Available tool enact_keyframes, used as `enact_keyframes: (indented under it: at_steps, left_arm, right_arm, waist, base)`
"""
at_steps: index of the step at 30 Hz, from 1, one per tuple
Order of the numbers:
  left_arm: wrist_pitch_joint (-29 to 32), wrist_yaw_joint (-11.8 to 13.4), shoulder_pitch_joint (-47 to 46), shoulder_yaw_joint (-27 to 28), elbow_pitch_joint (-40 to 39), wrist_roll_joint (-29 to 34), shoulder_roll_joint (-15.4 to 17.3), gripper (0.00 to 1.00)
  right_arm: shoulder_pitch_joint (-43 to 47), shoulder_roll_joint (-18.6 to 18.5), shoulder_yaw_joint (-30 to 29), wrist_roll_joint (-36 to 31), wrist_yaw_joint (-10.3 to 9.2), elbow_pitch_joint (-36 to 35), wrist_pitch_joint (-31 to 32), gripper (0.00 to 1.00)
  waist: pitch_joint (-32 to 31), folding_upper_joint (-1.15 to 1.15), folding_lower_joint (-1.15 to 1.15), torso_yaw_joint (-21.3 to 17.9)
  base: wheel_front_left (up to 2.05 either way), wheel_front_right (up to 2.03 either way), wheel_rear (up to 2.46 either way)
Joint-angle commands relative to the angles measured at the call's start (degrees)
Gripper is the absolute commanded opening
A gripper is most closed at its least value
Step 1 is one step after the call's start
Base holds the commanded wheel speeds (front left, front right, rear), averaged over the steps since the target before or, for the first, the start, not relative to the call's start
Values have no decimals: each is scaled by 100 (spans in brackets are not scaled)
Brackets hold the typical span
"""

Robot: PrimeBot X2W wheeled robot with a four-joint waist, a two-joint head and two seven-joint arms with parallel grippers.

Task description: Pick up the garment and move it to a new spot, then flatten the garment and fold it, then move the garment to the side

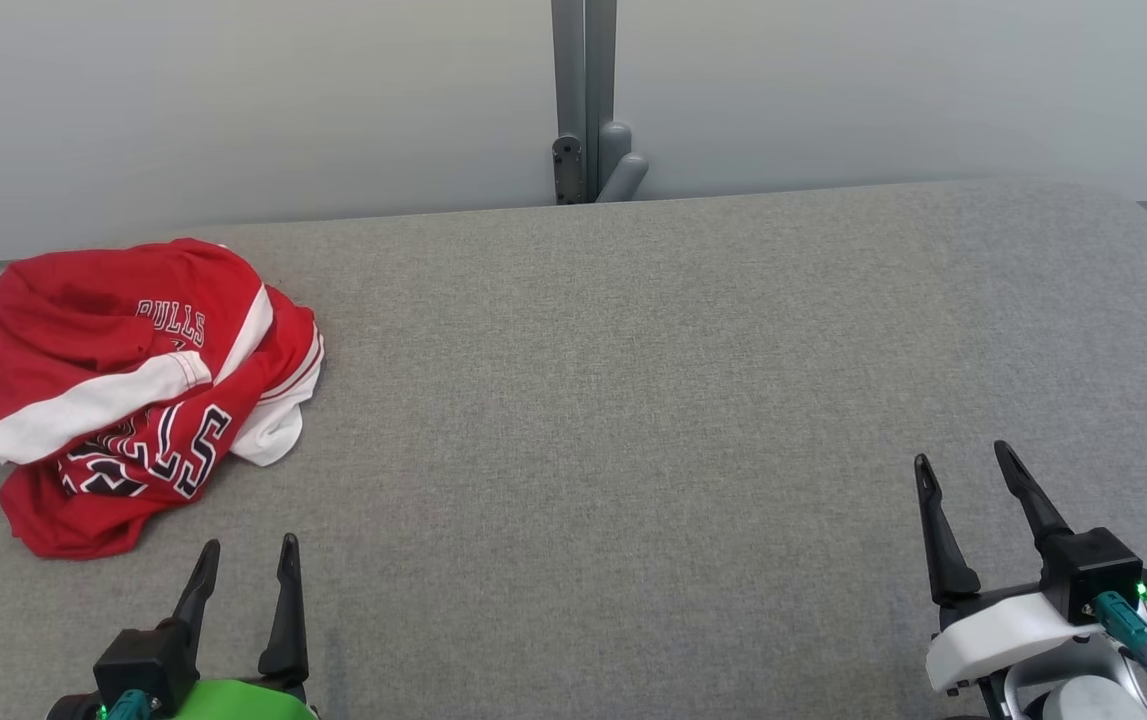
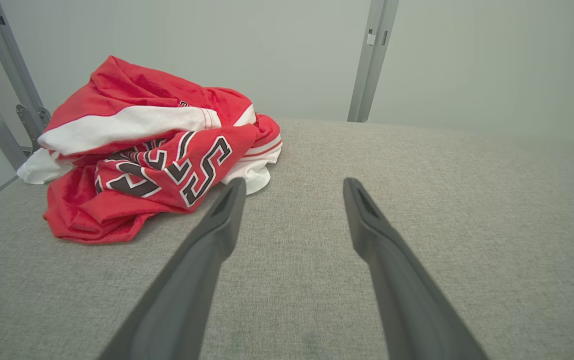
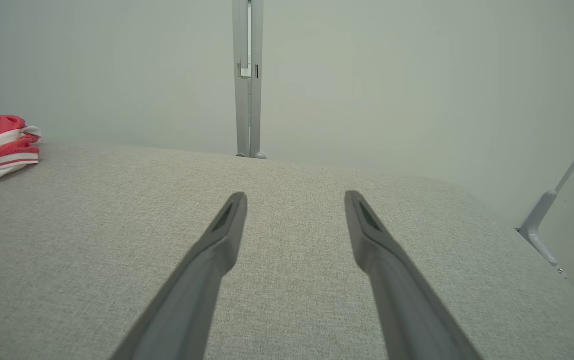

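Grey woven-fabric table (image 1: 633, 400) spreads beneath the left gripper (image 1: 250, 543), which is released and empty. Just ahead and to its left lies the crumpled red-and-white mesh basketball jersey (image 1: 113, 380). The right gripper (image 1: 963, 454), likewise spread and empty, is well apart from it.

Red-white garment (image 1: 123, 390), dark numerals; grey woven surface (image 1: 633, 420).
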Motion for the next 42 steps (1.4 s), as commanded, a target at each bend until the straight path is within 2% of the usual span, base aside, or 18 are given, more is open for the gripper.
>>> enact_keyframes:
  at_steps: [1,6,10,14,15,20,26,35,38,42]
  left_arm:
    - [-21,-16,-9,0,1,-29,27,100]
    - [-21,-16,-31,-42,4,-28,41,100]
    - [-20,-16,-72,-84,28,-32,64,100]
    - [-20,-16,-111,-150,48,-3,102,100]
    - [-20,-16,-111,-137,70,-3,137,100]
    - [-20,-16,36,14,114,-42,205,100]
    - [-20,-16,193,210,91,-57,239,100]
    - [-20,-16,-33,323,74,-163,167,100]
    - [26,-16,-598,11,321,-319,311,100]
    - [587,-15,-1873,-244,698,-870,460,100]
  right_arm:
    - [49,1,-10,-1,0,20,-26,100]
    - [64,-16,-18,18,0,17,-25,100]
    - [134,-32,12,15,0,-12,-24,100]
    - [218,-53,49,43,0,-16,-22,100]
    - [238,-66,80,48,0,-2,-22,100]
    - [114,-48,277,57,0,19,-22,100]
    - [30,-39,475,97,-1,59,-22,100]
    - [20,-109,600,131,-1,41,-22,100]
    - [-107,-230,607,88,-1,-50,-22,100]
    - [-452,-482,700,-27,-1,-197,-22,100]
  waist:
    - [-2,0,0,-4]
    - [-6,0,0,4]
    - [-38,0,0,165]
    - [-79,0,0,608]
    - [-107,0,0,918]
    - [-186,0,0,1639]
    - [-255,0,0,2035]
    - [-76,0,0,2000]
    - [329,0,0,1920]
    - [1212,0,0,1801]
  base:
    - [0,0,0]
    - [0,0,0]
    - [0,0,0]
    - [0,0,0]
    - [0,0,0]
    - [0,0,0]
    - [0,0,0]
    - [0,0,0]
    - [0,0,0]
    - [0,0,0]
